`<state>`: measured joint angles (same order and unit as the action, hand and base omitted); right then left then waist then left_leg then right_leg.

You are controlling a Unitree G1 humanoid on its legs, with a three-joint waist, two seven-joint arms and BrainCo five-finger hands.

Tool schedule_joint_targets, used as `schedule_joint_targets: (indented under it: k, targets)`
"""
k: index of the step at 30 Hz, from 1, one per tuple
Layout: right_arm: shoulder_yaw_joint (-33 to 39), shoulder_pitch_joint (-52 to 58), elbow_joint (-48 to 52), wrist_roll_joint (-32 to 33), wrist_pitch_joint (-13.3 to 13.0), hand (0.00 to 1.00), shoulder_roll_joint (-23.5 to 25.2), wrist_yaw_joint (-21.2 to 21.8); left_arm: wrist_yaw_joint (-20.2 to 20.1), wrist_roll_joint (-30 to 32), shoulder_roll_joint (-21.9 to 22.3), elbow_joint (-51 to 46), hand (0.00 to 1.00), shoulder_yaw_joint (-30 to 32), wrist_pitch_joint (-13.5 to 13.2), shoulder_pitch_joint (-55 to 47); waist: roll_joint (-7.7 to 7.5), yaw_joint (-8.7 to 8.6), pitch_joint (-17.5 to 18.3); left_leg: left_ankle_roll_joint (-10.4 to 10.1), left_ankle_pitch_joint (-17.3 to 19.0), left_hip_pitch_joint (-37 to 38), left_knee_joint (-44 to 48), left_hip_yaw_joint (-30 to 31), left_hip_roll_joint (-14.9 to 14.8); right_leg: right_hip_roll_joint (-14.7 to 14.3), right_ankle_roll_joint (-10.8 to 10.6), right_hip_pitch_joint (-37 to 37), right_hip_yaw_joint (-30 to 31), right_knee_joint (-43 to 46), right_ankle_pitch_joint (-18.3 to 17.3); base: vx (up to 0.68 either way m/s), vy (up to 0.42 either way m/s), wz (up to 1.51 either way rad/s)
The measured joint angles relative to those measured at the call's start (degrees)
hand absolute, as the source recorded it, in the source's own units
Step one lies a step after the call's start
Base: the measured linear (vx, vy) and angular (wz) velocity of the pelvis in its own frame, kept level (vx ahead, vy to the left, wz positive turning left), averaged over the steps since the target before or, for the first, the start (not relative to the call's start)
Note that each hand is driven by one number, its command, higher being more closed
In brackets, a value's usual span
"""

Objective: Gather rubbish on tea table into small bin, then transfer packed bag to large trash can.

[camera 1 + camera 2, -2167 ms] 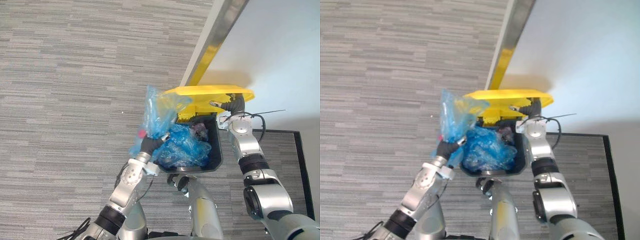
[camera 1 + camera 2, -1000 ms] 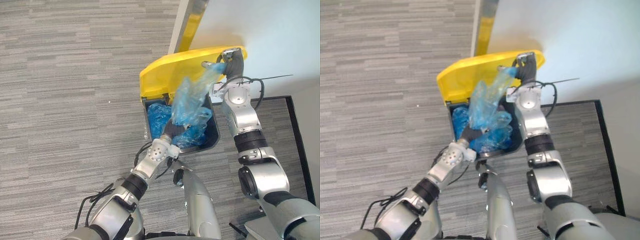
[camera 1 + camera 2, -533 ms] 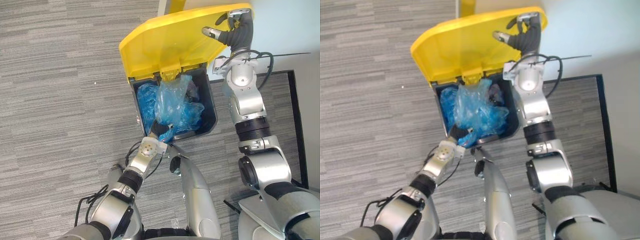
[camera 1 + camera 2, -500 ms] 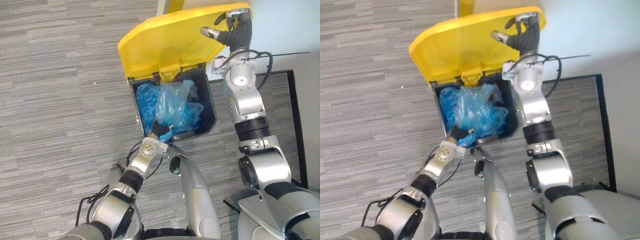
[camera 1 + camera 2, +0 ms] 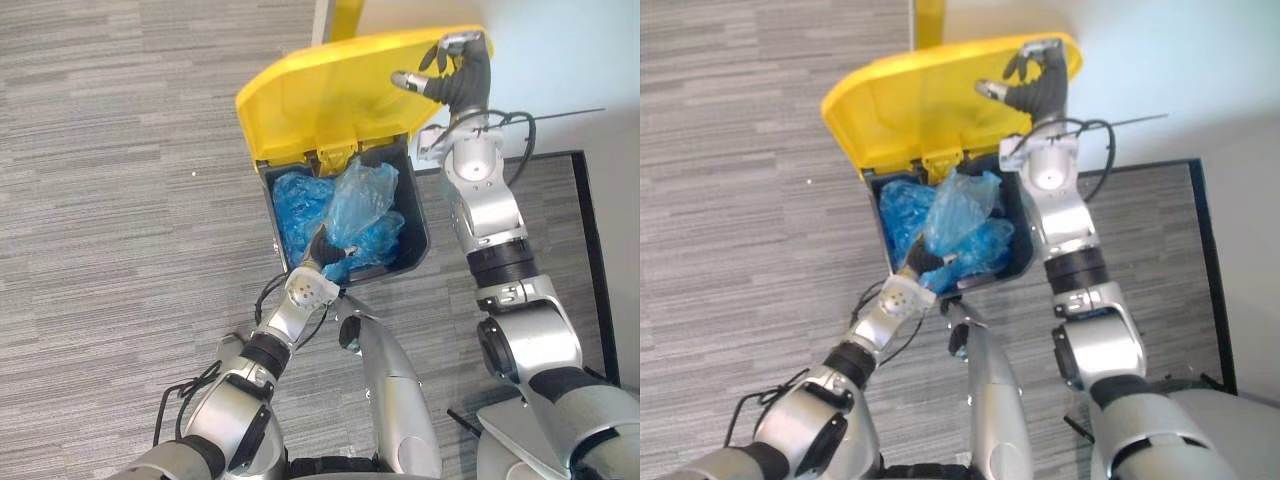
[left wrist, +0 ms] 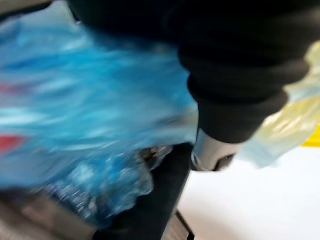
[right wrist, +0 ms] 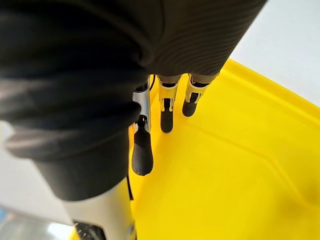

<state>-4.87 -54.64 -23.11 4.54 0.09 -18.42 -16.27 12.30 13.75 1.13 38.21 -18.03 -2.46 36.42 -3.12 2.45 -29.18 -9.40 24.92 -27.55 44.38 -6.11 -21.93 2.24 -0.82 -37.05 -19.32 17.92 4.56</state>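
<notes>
- Left hand (image 5: pixel 325 248): open at the light blue rubbish bag (image 5: pixel 362 195).
- Light blue rubbish bag: within the opening of the large trash can (image 5: pixel 420 232), over the darker blue bags (image 5: pixel 298 205) already inside.
- Right hand (image 5: pixel 457 80): released, fingers (image 7: pixel 166 111) straight and resting against the yellow lid (image 5: pixel 320 100), which stands raised.
- Large trash can: stands on the grey carpet floor (image 5: pixel 120 150), beside a white wall (image 5: pixel 560 60).
</notes>
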Motion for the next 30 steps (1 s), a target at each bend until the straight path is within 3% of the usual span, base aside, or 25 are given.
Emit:
schedule_joint_targets:
  k: [9,16,22,26,27,29,30]
  targets:
    - [0.1,9.2,-0.4,-2.3,-0.4,0.00,2.9,2.8,-0.1,4.3,-2.5,-5.4,0.00,-1.6,0.6,-1.9,0.61,1.30,1.0,0.0,-2.7,4.5,-5.4,0.2,1.6,1.0,0.3,3.8,-1.0,-1.4,-0.6,0.01,-0.061,0.12]
    - [0.3,16.1,-5.9,-4.7,-0.2,0.00,4.5,4.4,-0.2,2.9,-6.9,-12.1,0.00,-0.5,0.4,-12.0,0.94,2.30,2.7,1.1,-3.6,8.4,-8.3,0.2,3.2,1.7,0.1,7.2,-1.2,-2.7,-0.7,0.00,-0.024,0.07]
    - [0.3,24.0,-10.5,-7.2,0.5,0.00,5.1,5.7,-1.1,-3.3,-7.7,-13.9,0.00,8.1,-0.1,-26.6,1.40,3.96,4.0,1.5,-3.8,13.5,-10.5,0.3,3.9,1.9,-0.3,12.4,-1.5,-4.4,-0.6,-0.01,-0.014,0.05]
    - [0.4,28.1,-11.8,-9.1,0.7,0.00,7.1,6.4,-1.4,-5.0,-8.3,-5.3,0.00,12.6,-0.3,-33.2,1.38,4.16,5.9,1.6,-3.9,15.3,-11.3,0.2,5.5,3.2,-1.1,13.5,-0.9,-4.0,-0.6,-0.03,0.018,-0.01]
    - [0.3,29.4,-11.9,-9.2,0.7,0.00,8.3,6.6,-1.4,-5.0,-8.4,-2.1,0.00,13.9,0.1,-34.4,1.41,4.14,5.9,1.6,-3.9,16.3,-11.2,-0.2,5.7,3.5,-1.5,13.9,-0.7,-3.2,-1.0,-0.05,0.031,0.00]
    - [0.4,33.4,-11.8,-10.1,0.7,0.00,10.0,6.9,-1.5,-5.0,-8.6,3.9,0.00,16.3,0.6,-35.2,0.83,3.98,6.4,1.5,-3.9,17.4,-10.6,0.0,6.6,5.3,-4.6,14.3,-0.6,-1.2,-1.7,-0.06,0.036,0.06]
    - [0.4,35.2,-11.8,-10.8,0.8,0.00,10.8,7.1,-1.5,-6.1,-8.0,5.2,0.00,17.8,0.6,-35.6,0.76,4.05,6.9,1.8,-4.7,17.8,-11.7,0.2,6.6,5.5,-8.9,15.2,-1.4,-2.3,-2.0,-0.06,0.026,0.00]
